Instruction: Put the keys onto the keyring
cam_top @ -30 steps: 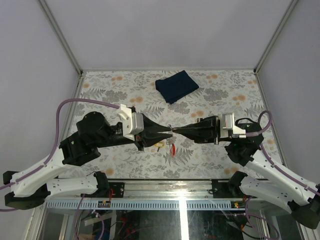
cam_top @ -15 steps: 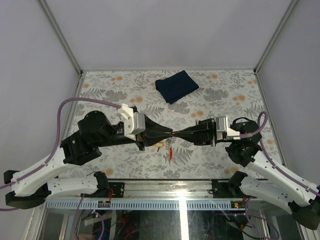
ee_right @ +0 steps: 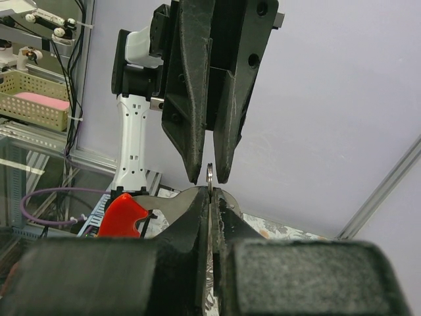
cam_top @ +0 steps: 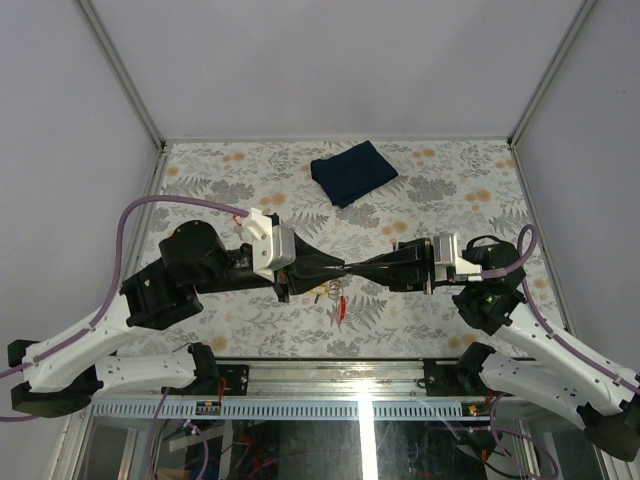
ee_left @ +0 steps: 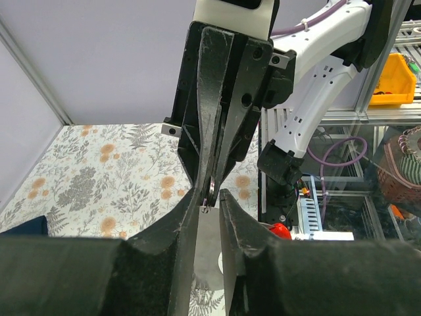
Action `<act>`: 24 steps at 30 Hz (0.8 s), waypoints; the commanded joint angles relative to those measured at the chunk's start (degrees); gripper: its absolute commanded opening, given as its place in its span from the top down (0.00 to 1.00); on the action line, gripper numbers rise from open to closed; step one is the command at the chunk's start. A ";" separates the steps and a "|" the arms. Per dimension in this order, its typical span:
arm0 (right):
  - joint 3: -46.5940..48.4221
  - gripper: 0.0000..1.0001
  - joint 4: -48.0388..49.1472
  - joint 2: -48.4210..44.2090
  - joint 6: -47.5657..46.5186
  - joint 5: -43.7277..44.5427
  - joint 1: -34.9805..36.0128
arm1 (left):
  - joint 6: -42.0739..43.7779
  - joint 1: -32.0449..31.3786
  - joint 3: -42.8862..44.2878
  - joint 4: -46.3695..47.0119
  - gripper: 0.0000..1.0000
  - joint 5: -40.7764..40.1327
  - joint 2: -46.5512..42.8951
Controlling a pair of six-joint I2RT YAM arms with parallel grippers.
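My two grippers meet tip to tip above the front middle of the table. My right gripper [cam_top: 356, 268] is shut on the keyring [ee_right: 209, 172], a thin silvery ring seen edge-on, standing up out of its fingertips [ee_right: 210, 192]. The red tag [cam_top: 343, 305] hangs below it and also shows in the right wrist view [ee_right: 123, 214]. My left gripper [cam_top: 343, 267] is open by a narrow gap, its fingertips [ee_left: 209, 201] either side of the ring's free edge. The yellow-headed key [cam_top: 318, 291] lies on the table under the left gripper. The green-headed key is not visible.
A folded dark blue cloth [cam_top: 352, 171] lies at the back middle of the floral table [cam_top: 450, 190]. Grey walls stand on three sides. A metal rail [cam_top: 330, 372] runs along the near edge by the arm bases.
The right wrist has rolled and the right gripper has shifted very slightly toward the front, the grippers staying tip to tip. The red tag now hangs narrower, more edge-on.
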 commanded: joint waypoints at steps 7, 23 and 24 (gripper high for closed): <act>2.30 0.99 3.14 -0.87 -0.25 0.25 0.35 | 0.74 -0.30 2.00 0.51 0.86 -0.23 -0.16; 2.98 0.95 1.33 -1.08 -0.54 -0.24 0.34 | 0.74 -0.31 3.82 -2.47 1.00 -0.36 1.72; 3.07 0.92 0.06 -1.39 -1.39 -0.06 0.32 | 0.63 -0.26 4.03 -2.86 1.00 -0.88 1.74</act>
